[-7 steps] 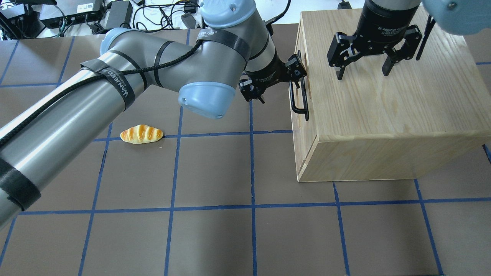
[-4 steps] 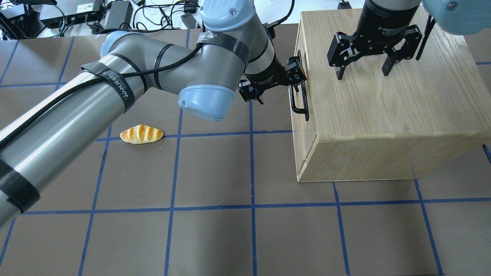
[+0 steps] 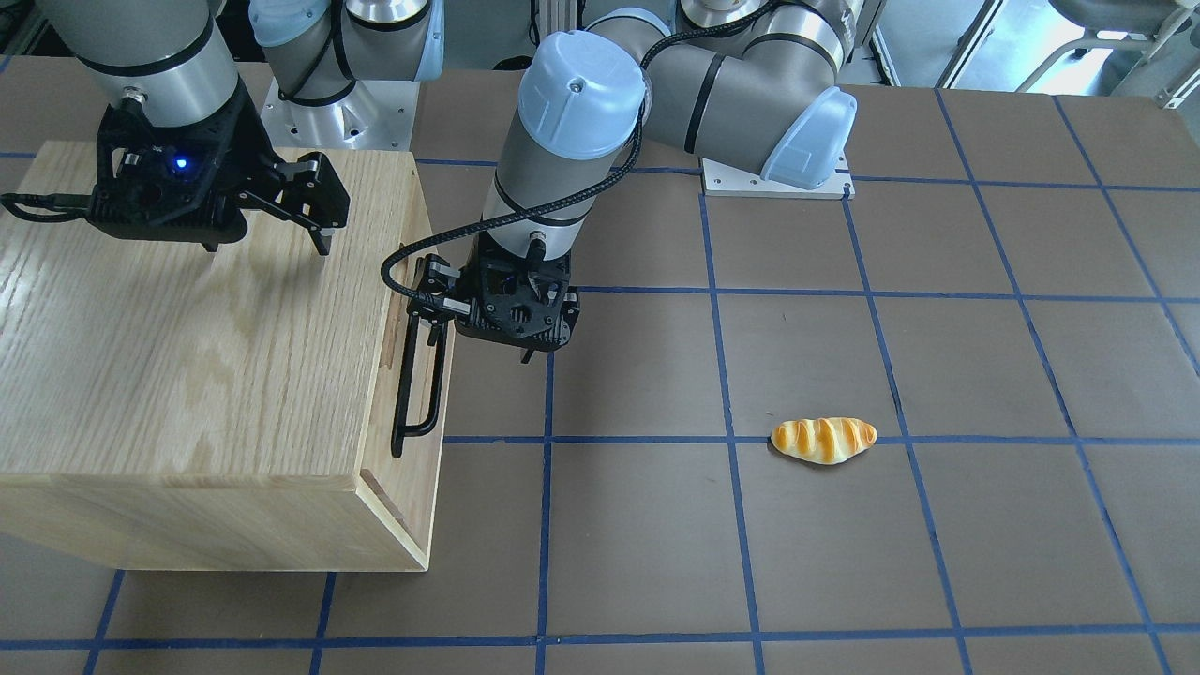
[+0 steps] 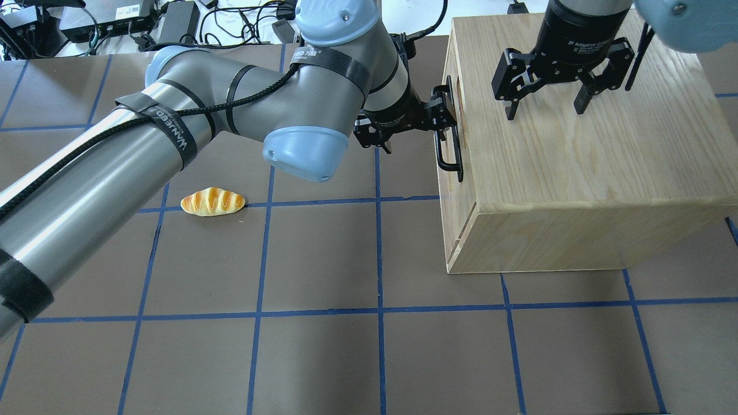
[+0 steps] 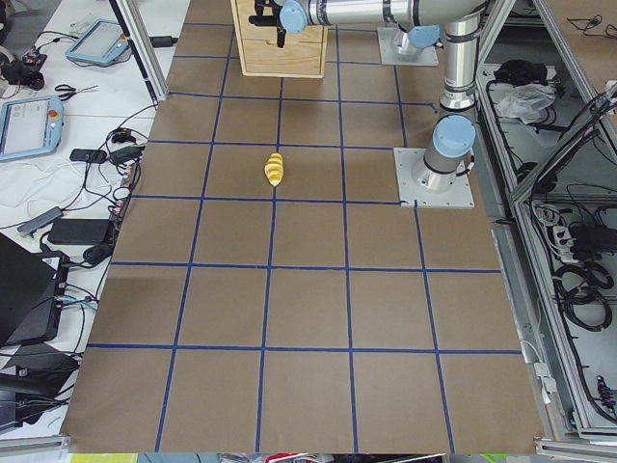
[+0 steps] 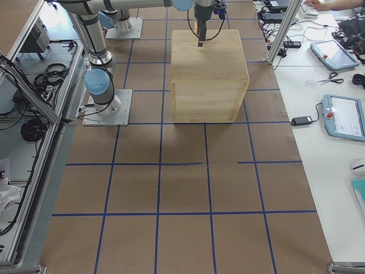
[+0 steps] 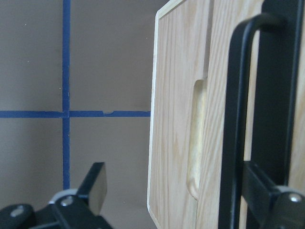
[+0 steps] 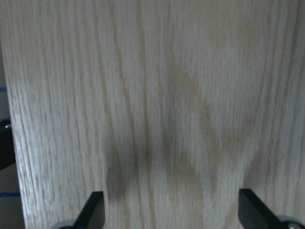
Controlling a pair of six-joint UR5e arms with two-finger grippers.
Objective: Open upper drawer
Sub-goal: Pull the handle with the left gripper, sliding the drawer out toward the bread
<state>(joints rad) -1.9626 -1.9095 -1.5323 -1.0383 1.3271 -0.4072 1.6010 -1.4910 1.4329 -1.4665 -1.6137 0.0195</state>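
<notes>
The upper drawer's pale-wood front (image 7: 176, 95) with its oblong slot (image 7: 197, 138) faces my left arm. Its black bar handle (image 4: 450, 154) (image 3: 418, 375) (image 7: 234, 119) runs along the front. The front looks flush with the oak cabinet (image 4: 576, 167) (image 3: 187, 375). My left gripper (image 4: 443, 118) (image 3: 437, 314) (image 7: 181, 193) is open at the handle's far end. One finger (image 7: 95, 183) is on the table side of the bar, the other (image 7: 264, 188) against the drawer side. My right gripper (image 4: 543, 109) (image 3: 267, 246) (image 8: 171, 214) is open and empty just above the cabinet top.
A toy bread roll (image 4: 212, 202) (image 3: 823, 440) (image 5: 275, 170) lies on the brown, blue-gridded table (image 4: 323, 346), well left of the cabinet. Cables and electronics (image 4: 115, 20) sit beyond the table's far edge. The left arm's elbow (image 4: 305, 150) hangs over the table's middle.
My left arm's wrist and elbow have shifted slightly left and away at the handle. The handle, the drawer front and my right gripper are where they were.
</notes>
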